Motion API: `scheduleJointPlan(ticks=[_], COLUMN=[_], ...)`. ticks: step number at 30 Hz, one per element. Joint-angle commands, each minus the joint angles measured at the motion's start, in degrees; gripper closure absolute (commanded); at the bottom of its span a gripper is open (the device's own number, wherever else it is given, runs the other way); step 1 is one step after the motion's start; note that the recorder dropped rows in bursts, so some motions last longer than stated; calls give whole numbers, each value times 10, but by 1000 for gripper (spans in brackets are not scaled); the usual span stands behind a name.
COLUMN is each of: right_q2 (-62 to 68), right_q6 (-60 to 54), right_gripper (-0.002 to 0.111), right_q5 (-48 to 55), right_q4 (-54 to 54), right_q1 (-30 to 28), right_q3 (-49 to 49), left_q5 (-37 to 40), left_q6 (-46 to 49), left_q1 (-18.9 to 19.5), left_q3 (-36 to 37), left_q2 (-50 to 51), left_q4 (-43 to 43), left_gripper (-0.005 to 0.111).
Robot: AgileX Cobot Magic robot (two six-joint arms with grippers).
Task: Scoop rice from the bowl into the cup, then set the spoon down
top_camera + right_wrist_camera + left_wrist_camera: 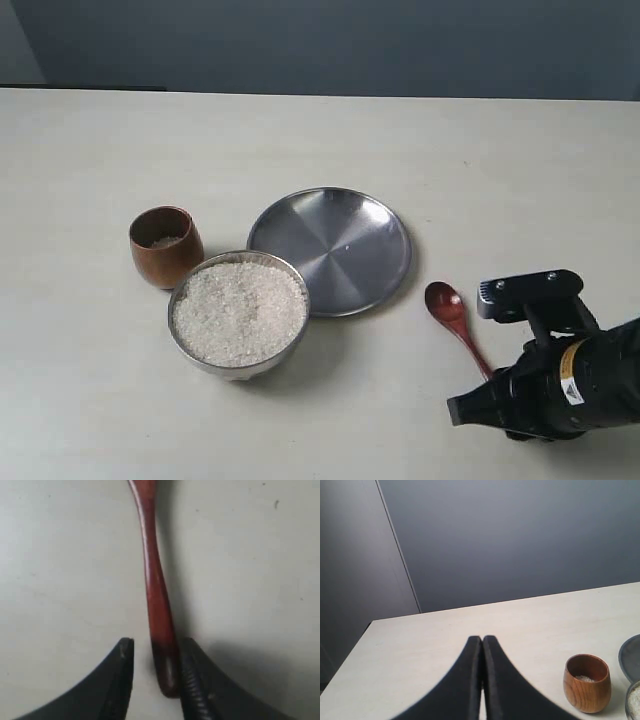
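The spoon (pixel 455 315) is laid flat on the bench (pixel 90 400), toward the near right corner. Its oval end is turned to the plate (pixel 330 250) and kept just clear of the plate's rim. The handle is run back under the right arm (pixel 560 385).

In the right wrist view the end of the handle is seen between the fingers of the right gripper (pixel 156 645), which is held parted around it. A strip of bench is left showing between one finger (pixel 117 680) and the wood. The other finger (pixel 200 690) is set close against the handle, and whether it touches cannot be told.

The bowl (pixel 225 366) is placed left of the bench's middle, toward the near edge, and is filled almost to the rim with rice (pixel 240 310). The cup (pixel 165 262) is stood upright just beside it, on the side toward the far left corner. A few pale grains are seen at its bottom. The plate is set at the middle of the bench, and its rim is partly covered in the exterior view by the bowl's rim. Contact between the two cannot be judged.

The left gripper (pixel 482 642) is closed, finger pressed against finger, and is held above the left part of the bench, well apart from the cup.
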Motion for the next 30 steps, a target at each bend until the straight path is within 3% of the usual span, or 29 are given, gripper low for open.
scheduleJointPlan(ticks=[1,9,30], right_q2=[-8,-8,41], right_q6=[23,156,164], right_gripper=[77,77,78], right_q5=[-43,-33,-68], right_q4=[-34,-179,-185], right_q1=[-2,-2,-2], right_q3=[24,28,28], left_q5=[-4,-4,-4], left_q6=[0,0,0], left_q1=[1,1,1], left_q3=[-2,-2,-2], left_q2=[0,0,0], left_q4=[1,2,1], left_gripper=[106,106,106])
